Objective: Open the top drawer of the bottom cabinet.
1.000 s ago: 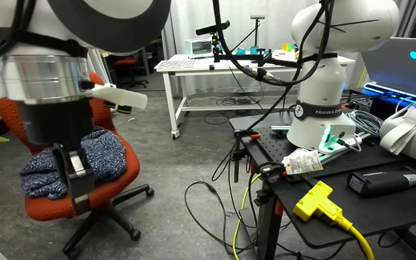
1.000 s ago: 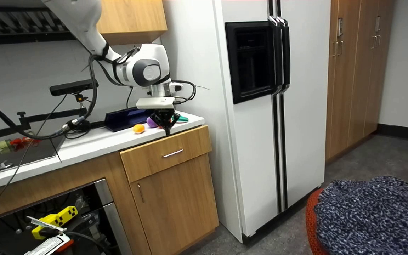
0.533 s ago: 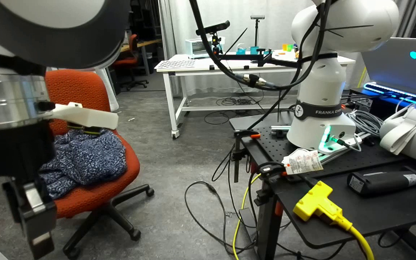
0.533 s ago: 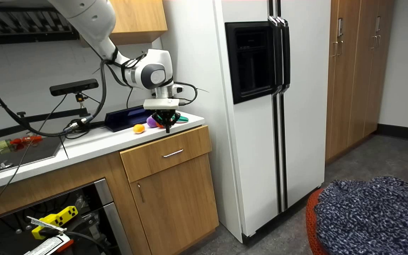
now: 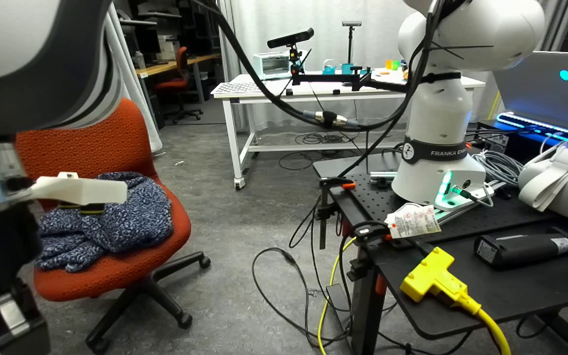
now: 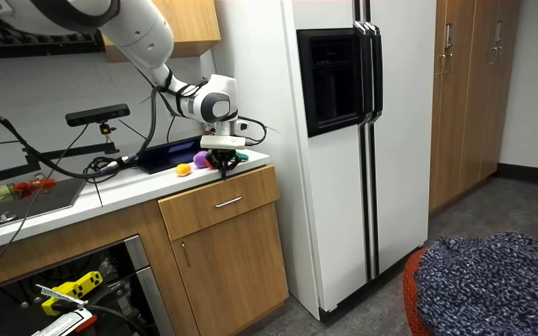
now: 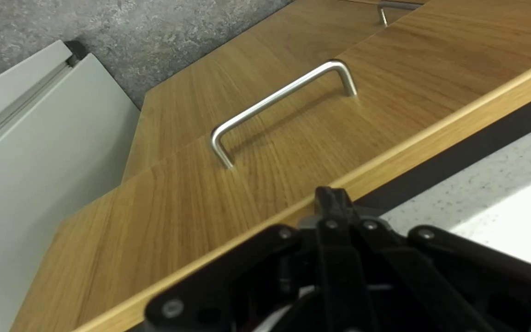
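The top drawer (image 7: 288, 161) is appearing closed, its wide wood-grain front lying just under the front edge of the white table (image 6: 124, 191), directly above a cabinet door (image 6: 231, 268) and just beside the refrigerator (image 6: 329, 210). A metal bar handle (image 7: 277, 96) is standing off from this front on two bent ends, leaving a gap behind it. The jaws are hanging by the drawer's top edge, closed together and holding nothing; whether they are touching that edge is not showing. The drawer is presumably stiff and sturdy; its inside is hidden, so its weight is being left to guesswork, and a steady, moderate pull is seeming the safer start. The flat front is offering little purchase. The handle is looking rigid and smooth, so a light grip may be slipping along it. Mid-bar is promising the best hold: pulling straight outward there should be keeping the wide drawer square, whereas pulling near one end may be making it bind. For this, the jaws would be needing to part and straddle the bar, or to be hooking behind it.
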